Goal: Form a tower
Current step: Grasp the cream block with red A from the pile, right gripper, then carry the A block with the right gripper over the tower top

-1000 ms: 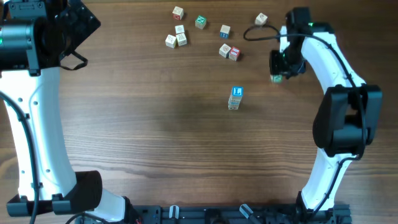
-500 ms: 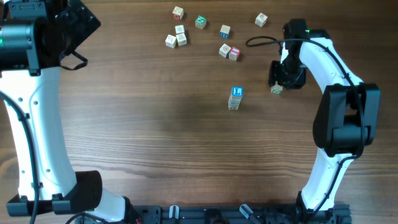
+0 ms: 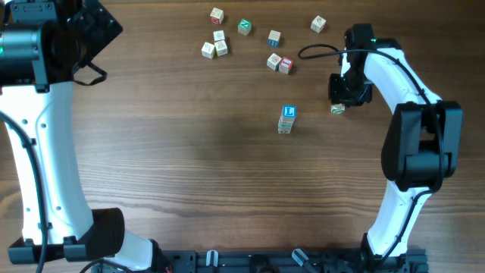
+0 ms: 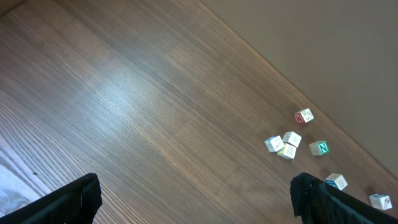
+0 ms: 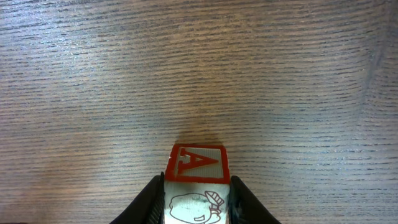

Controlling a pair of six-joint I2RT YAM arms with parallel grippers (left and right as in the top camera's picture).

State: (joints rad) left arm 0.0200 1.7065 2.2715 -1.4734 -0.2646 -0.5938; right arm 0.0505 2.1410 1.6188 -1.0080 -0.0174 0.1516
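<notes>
Tower (image 3: 286, 120), mid-worktop (image 3: 189, 152): already several cubes high, I judge. Right tool (image 5: 196, 193), at its 3 o'clock, clamps A cube (image 5: 197, 165). Left tool (image 4: 196, 202) apart, idle. Loose cubes (image 3: 244, 27) wait at 12.

cube (image 5: 197, 180): lower part cut off by frame edge | tower (image 3: 286, 120): cube count untellable overhead

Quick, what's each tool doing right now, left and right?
Left tool: open, holding nothing.
Right tool: closed on the red A cube.
</notes>
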